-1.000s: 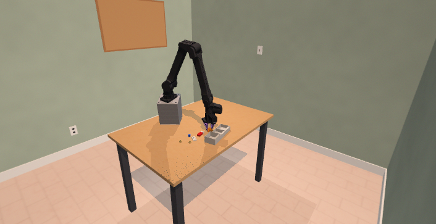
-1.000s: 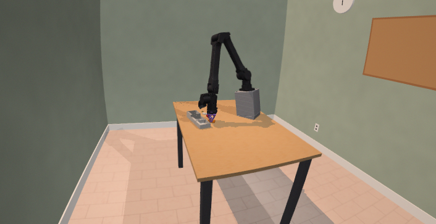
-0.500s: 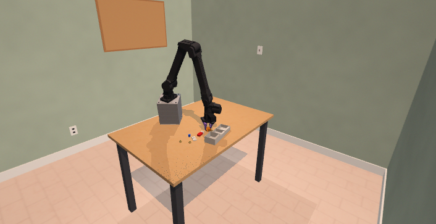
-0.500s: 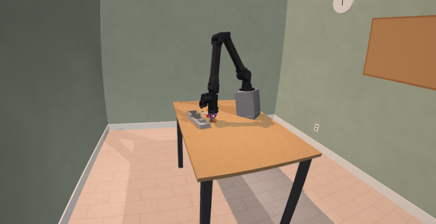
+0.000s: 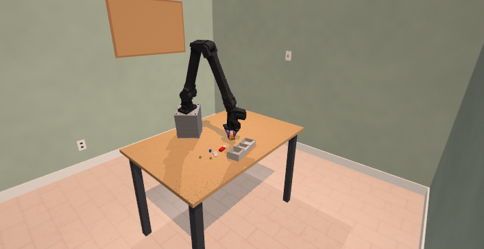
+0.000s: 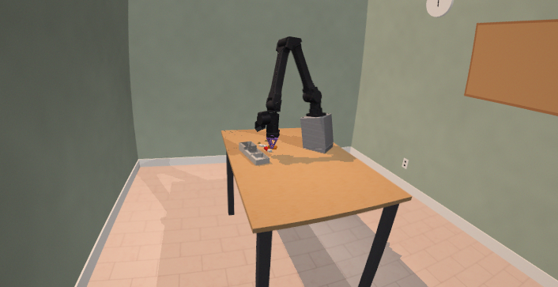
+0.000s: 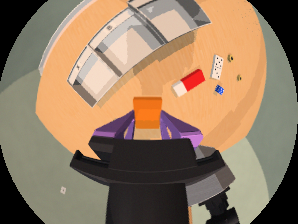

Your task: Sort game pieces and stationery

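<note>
My gripper (image 5: 232, 135) is shut on a small orange block (image 7: 148, 111) and holds it a little above the table, beside the row of grey bins (image 5: 241, 149). The orange block also shows in the exterior view (image 6: 274, 146). In the wrist view the bins (image 7: 136, 32) lie just beyond the block; their letters are not readable. On the table lie a red and white eraser (image 7: 189, 83), a white domino (image 7: 217, 63), a small blue die (image 7: 217, 90) and two tiny greenish pieces (image 7: 234, 68). The eraser (image 5: 221, 149) and domino (image 5: 215, 153) also show in the top view.
The arm's grey base block (image 5: 188, 121) stands at the back of the table. The bins (image 6: 254, 152) stand near the table's edge. The small loose pieces (image 5: 206, 156) lie in a cluster left of the bins.
</note>
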